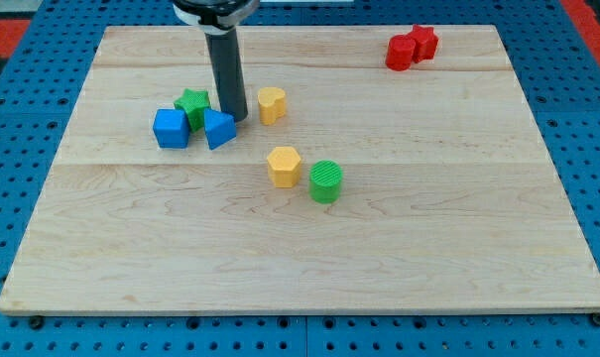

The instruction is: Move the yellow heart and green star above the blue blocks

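The yellow heart (271, 104) lies right of my tip (237, 119), with a small gap between them. The green star (192, 102) sits just above and between the two blue blocks, touching them. The blue cube (171, 129) is at the left and the blue triangular block (218, 129) beside it on the right. My tip stands at the upper right corner of the blue triangular block, between it and the yellow heart. The dark rod comes down from the view's top.
A yellow hexagon (284, 166) and a green cylinder (325, 181) lie near the board's middle. Two red blocks (411, 47) sit together at the view's top right. The wooden board (300, 248) rests on a blue pegboard surface.
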You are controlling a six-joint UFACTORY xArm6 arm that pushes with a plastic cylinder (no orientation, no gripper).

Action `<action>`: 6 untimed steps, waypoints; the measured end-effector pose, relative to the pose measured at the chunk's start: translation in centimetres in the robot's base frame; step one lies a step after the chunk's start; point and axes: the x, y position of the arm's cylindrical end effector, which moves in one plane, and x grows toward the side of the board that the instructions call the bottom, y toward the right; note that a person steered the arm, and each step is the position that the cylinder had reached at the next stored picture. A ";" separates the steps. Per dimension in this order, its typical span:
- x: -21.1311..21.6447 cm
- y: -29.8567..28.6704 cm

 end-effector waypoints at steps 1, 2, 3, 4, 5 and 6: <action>0.7 6.3; -0.3 12.0; -2.6 11.4; -2.3 4.0; 1.4 -0.7; 4.4 -0.8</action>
